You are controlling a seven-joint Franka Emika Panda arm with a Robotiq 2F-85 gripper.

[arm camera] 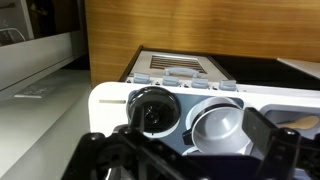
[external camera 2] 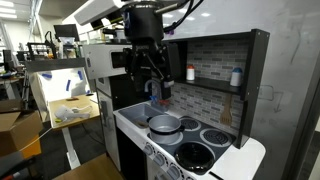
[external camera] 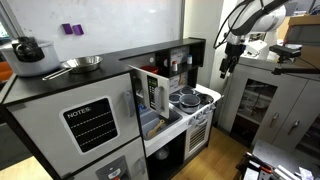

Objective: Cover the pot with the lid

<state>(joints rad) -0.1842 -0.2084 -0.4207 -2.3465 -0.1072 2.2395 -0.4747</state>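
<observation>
The black two-fingered gripper hangs in the air near the white toy stove surface. Its jaws are spread wide with nothing between them. In the wrist view the small round black lid lies by the surface's rounded corner. The small round silvery-grey metal pot sits uncovered just beside it along the same edge. A black panel on the grey toy fridge front reads "NOTES". Labels on the small shelf bottles are too small to read.
</observation>
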